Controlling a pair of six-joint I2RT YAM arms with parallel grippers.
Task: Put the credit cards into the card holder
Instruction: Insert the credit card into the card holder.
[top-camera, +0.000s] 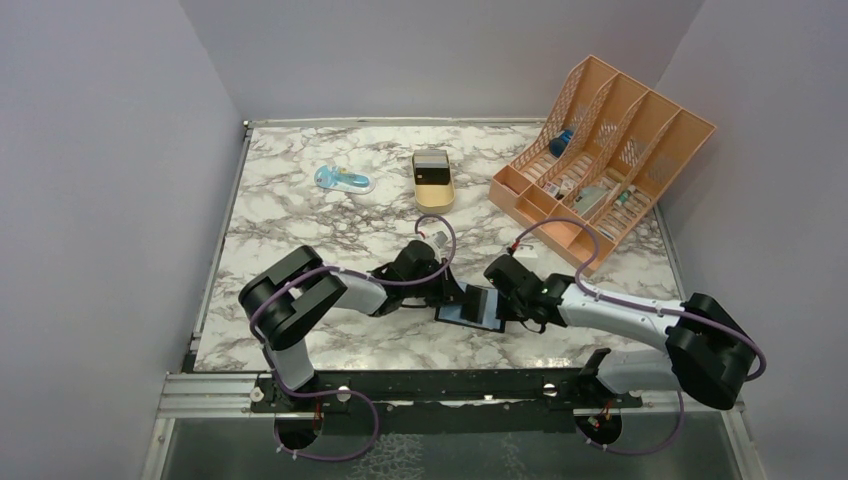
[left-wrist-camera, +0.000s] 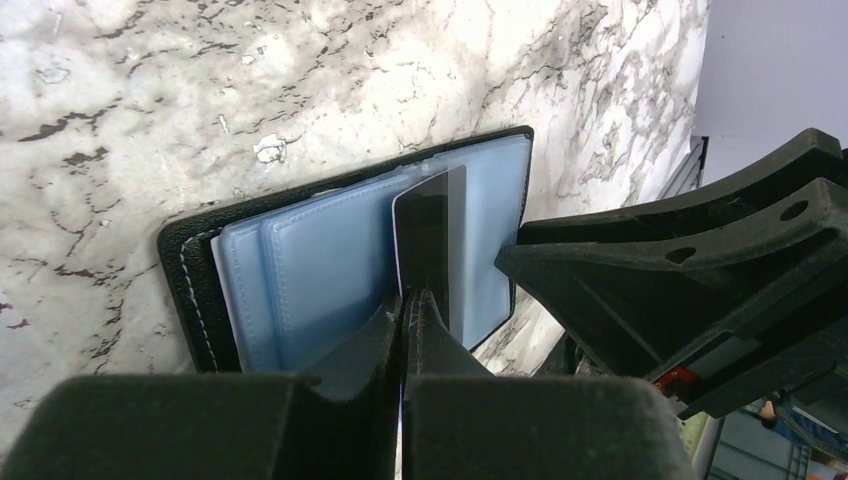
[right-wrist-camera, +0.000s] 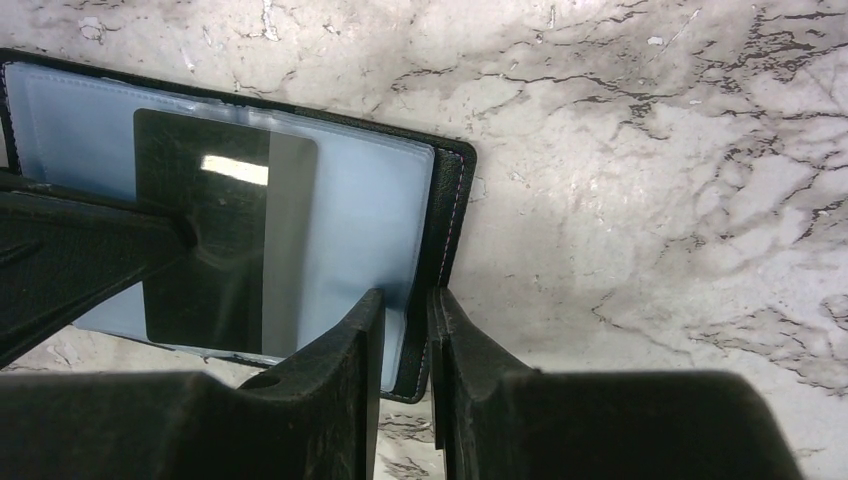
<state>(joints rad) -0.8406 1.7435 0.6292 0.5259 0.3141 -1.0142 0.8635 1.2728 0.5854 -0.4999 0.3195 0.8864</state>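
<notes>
Seen from above, the holder (top-camera: 470, 306) is half covered by the two end effectors meeting over it, and the card shows as a dark shape between them. The contents of the rack (top-camera: 610, 150) at 2 o'clock and the blue item (top-camera: 342, 180) at 11 o'clock are too small to tell. The holder lies open on the table (top-camera: 300, 230), at 6 o'clock from the gold tin (top-camera: 432, 180). It has a black cover with pale stitching and blue-grey clear sleeves inside. In both wrist views its near edge is cut off behind the fingers. The left end effector (left-wrist-camera: 405, 312), at the holder's 9 o'clock, is pinched tight on one card (left-wrist-camera: 432, 235), which stands tilted over the open sleeves. Whether the card's far edge has entered a slot cannot be told. The card looks dark and glossy, with a paler grey strip along one side. The right end effector (right-wrist-camera: 405, 298), at 3 o'clock, is narrow, its fingers straddling and apparently clamping the holder's outer edge.
</notes>
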